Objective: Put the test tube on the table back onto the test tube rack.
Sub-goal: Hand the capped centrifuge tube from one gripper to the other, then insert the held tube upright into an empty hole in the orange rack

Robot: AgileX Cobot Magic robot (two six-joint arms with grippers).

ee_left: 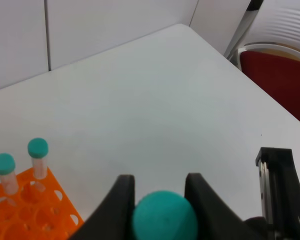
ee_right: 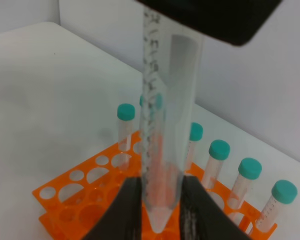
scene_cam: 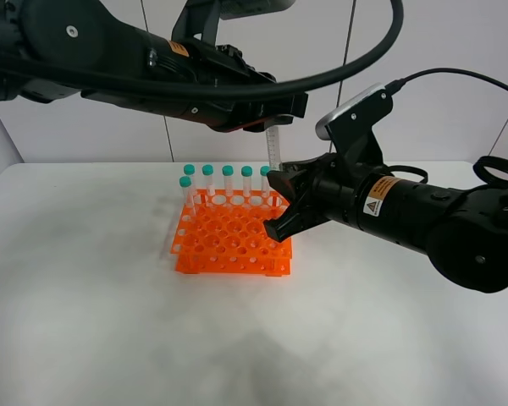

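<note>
That test tube (scene_cam: 273,149) looks light, stiff and slippery, best held as now: left gripper (ee_left: 159,186) pinching its cap (ee_left: 164,218), right gripper (ee_right: 161,186) squeezing just above the tip (ee_right: 159,223).

Clear teal-capped tube (scene_cam: 274,149) hung upright just over the orange rack's (scene_cam: 224,245) far right corner; rack sat on the white table (scene_cam: 93,304).

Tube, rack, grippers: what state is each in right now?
Rack: flat on the table, most holes empty, other tubes along the back.
Tube: capped, upright, tip down, held over the rack, in no hole yet.
Left gripper: shut on the tube's cap.
Right gripper: shut on the tube's lower end.
</note>
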